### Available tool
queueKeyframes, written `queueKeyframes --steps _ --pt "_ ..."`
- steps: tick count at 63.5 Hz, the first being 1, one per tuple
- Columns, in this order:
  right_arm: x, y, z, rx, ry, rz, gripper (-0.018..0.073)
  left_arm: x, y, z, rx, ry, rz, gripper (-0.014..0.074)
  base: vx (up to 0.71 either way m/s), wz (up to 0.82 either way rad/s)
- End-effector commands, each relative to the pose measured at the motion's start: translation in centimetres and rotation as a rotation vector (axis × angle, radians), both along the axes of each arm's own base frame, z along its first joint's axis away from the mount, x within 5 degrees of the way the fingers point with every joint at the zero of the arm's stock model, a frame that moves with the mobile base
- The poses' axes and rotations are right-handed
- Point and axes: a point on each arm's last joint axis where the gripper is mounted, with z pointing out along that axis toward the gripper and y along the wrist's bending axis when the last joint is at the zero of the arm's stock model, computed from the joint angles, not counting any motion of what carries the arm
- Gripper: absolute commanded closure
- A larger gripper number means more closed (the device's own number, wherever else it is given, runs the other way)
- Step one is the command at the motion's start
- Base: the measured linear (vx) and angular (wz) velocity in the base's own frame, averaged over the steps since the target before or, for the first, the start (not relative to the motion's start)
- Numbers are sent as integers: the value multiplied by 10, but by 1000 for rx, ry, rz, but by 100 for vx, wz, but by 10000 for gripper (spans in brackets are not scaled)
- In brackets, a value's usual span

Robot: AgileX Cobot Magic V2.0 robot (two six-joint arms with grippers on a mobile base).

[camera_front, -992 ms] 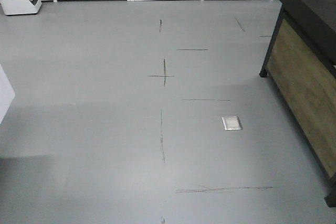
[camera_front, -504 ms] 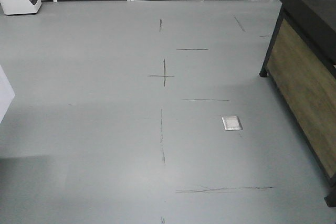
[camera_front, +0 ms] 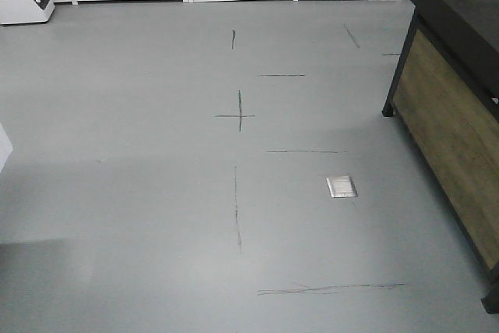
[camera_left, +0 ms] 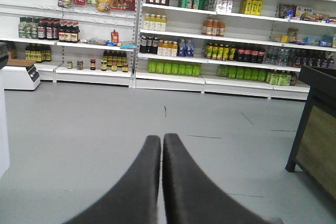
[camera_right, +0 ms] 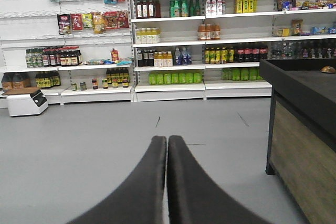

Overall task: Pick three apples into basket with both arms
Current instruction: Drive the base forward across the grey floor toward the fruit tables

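Left gripper (camera_left: 161,141) and right gripper (camera_right: 167,142), both pinched closed on nothing, face far shelves (camera_right: 168,88); apples and basket unseen; black counter (camera_right: 302,95) stands right, nearer the right gripper.

The floor (camera_front: 140,193) was plain grey, crossed by thin dark lines. The bench (camera_front: 452,130) had a black top and brown wood-grain side. The left tool (camera_left: 161,144) and right tool (camera_right: 167,145) were black.

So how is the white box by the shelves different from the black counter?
The white box is small and low; the counter is far bigger and taller. The box is white with a brown top; the counter is black with a wood-look side. Both stand on the grey floor.
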Motion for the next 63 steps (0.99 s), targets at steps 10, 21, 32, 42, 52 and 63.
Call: queueKeyframes --steps 10,21,32,42,52,63 --pt "-1 0 2 -2 -69 0 568 -1 0 0 -16 -70 1 603 10 -2" --pt "-1 0 2 -2 -69 0 568 -1 0 0 -16 -70 1 603 10 6" --pt "-1 0 2 -2 -69 0 568 -1 0 0 -16 -70 1 603 11 15" --pt "-1 0 2 -2 -69 0 568 -1 0 0 -16 -70 1 603 13 12" --pt "-1 0 2 -2 -69 0 568 -1 0 0 -16 -70 1 603 13 3" --pt "-1 0 2 -2 -69 0 568 -1 0 0 -16 -70 1 603 13 -3"
